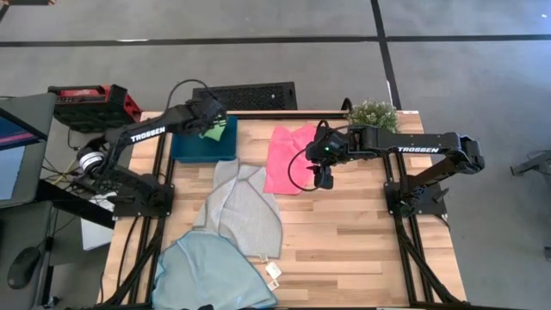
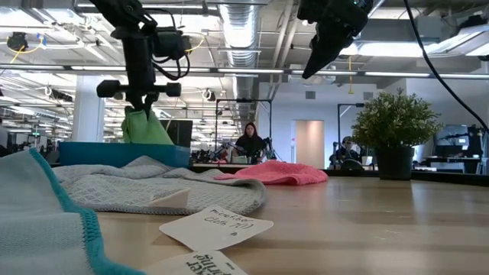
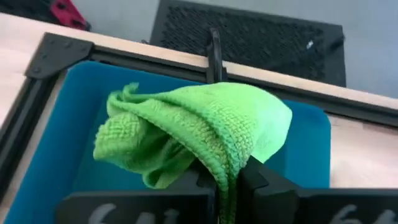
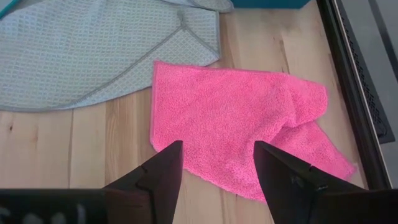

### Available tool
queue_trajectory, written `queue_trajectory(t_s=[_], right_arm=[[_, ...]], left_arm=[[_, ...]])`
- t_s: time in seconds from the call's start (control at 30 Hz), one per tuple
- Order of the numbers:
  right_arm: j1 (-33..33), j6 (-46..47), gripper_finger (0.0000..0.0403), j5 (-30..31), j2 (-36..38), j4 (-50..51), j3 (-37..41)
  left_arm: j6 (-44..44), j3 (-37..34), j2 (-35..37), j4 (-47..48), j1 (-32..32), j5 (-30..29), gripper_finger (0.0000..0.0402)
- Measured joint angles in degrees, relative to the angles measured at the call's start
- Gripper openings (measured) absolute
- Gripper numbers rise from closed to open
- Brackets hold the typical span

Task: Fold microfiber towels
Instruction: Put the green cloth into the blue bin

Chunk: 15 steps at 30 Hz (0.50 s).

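Observation:
My left gripper (image 1: 211, 120) is shut on a bunched bright green towel (image 3: 193, 130) over the dark teal tray (image 1: 194, 151) at the table's far left. In the low view the green towel (image 2: 145, 128) hangs under that gripper (image 2: 141, 103). My right gripper (image 4: 217, 168) stands open above the right edge of the pink towel (image 4: 242, 124), which lies crumpled on the far middle of the table. A pale grey towel (image 1: 241, 207) lies spread at the centre. A light blue towel (image 1: 211, 271) lies at the near left. My left gripper pinches a bunched fold of the green towel (image 3: 227, 165) between its two fingers, several layers thick. The fingers slant down from above. The towel bulges out beyond the fingers and hangs slack over the tray. The tray's wall hides whether its lower end rests inside.
A potted plant (image 1: 373, 114) stands at the far right corner. Two paper tags (image 1: 274, 273) lie near the front edge beside the blue towel. A black grille (image 1: 245, 95) and a red case (image 1: 90, 102) sit beyond the table's far edge. Bare wood shows on the right half.

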<state>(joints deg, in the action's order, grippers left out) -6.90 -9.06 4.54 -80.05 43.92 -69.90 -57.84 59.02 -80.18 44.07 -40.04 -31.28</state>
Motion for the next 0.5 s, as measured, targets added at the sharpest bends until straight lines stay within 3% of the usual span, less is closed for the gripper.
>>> queue_trajectory(t_s=[0.07, 0.2, 0.5], right_arm=[[0.0, 0.0, 0.0221, 0.0, 0.0, 0.02, -0.01], [0.0, 0.0, 0.0221, 0.0, 0.0, 0.19, 0.01], [0.0, 0.0, 0.0221, 0.02, 0.0, 0.75, 0.01]], left_arm=[[-0.53, 0.06, -0.87, -0.18, 1.0, -2.59, 0.0], [-1.9, 0.02, -3.15, 0.2, 1.4, -2.29, 0.0], [-6.96, 0.02, -8.47, 0.33, 2.09, 3.08, 0.0]])
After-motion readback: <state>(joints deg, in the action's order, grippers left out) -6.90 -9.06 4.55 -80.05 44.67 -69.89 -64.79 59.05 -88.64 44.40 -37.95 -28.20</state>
